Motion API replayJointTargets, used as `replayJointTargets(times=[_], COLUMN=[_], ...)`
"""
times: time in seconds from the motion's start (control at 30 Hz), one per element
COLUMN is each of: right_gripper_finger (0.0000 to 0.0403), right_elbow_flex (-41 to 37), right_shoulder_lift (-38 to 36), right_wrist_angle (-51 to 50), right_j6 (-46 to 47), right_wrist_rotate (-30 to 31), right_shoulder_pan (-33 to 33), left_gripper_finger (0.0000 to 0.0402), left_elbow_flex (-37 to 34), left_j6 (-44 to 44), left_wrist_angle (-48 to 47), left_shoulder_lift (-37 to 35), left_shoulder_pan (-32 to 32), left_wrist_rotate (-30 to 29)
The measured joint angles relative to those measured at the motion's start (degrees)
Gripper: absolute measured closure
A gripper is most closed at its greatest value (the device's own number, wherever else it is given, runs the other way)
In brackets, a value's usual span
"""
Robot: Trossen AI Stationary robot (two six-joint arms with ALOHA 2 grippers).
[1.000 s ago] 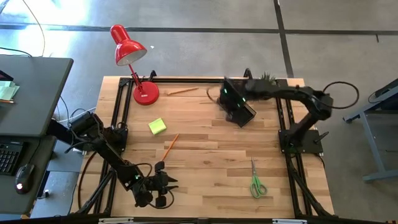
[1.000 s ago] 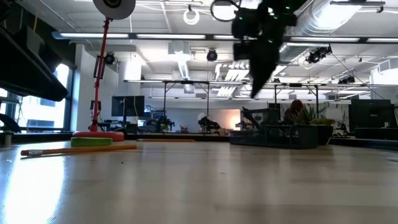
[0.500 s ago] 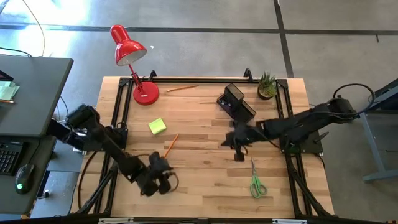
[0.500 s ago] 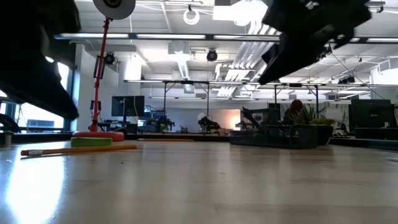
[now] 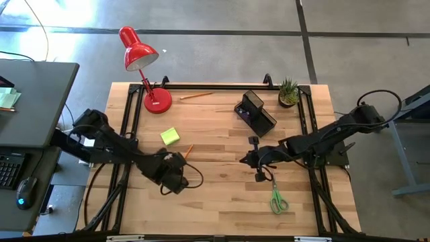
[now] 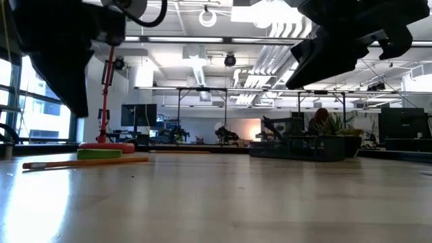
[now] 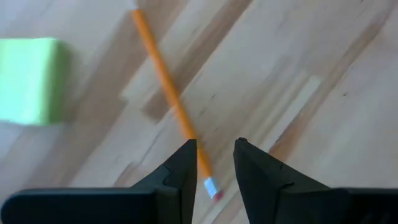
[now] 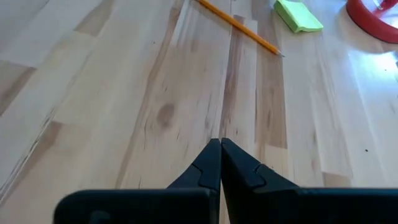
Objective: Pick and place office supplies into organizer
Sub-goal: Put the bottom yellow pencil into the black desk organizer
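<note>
Left tool (image 7: 212, 149) part-open and empty, poised over the eraser end of the orange pencil (image 7: 169, 98) lying diagonally left of centre on the table (image 5: 222, 202), long axis crossing the gap; right tool (image 8: 220, 155) shut, empty, farther off.

A robotics lab in an open office hall: beyond the wooden table (image 6: 223, 202) stand rows of monitors (image 6: 138, 115) and other rigs under exposed ceiling ducts (image 6: 270, 30).
</note>
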Motion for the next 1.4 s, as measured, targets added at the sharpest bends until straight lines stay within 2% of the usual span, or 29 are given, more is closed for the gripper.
replayJointTargets(times=[0.1,0.2,0.4,0.7,0.83,1.1,1.4], right_gripper_finger=[0.0402,0.0402,0.0402,0.0402,0.0402,0.0402,0.0402], right_elbow_flex=[0.0,0.0,-2.1,-5.4,-5.4,-5.4,-5.4], right_shoulder_lift=[0.0,0.0,0.3,0.3,0.3,0.3,0.3], right_wrist_angle=[-0.6,-1.6,1.2,7.3,7.5,7.7,7.7], right_j6=[1.3,3.5,3.4,3.9,3.9,4.0,4.0], right_wrist_rotate=[-0.3,-2.2,-2.9,-2.4,-2.4,-2.5,-2.5], right_shoulder_pan=[0.0,0.0,0.3,0.3,0.3,0.3,0.3], left_gripper_finger=[0.0309,0.0309,0.0309,0.0309,0.0309,0.0309,0.0309], left_elbow_flex=[2.7,2.3,-1.6,-4.8,-6.7,-8.7,-12.0], left_j6=[-2.5,-4.3,-4.5,-6.3,-5.9,-7.3,-7.4], left_wrist_angle=[-7.3,-8.6,-0.3,0.9,6.6,6.9,12.2], left_shoulder_lift=[0.0,0.0,0.0,0.0,0.1,0.1,0.1], left_shoulder_pan=[0.9,1.6,1.3,1.4,1.4,1.4,1.3], left_wrist_rotate=[2.6,5.9,7.5,9.7,9.9,10.1,9.9])
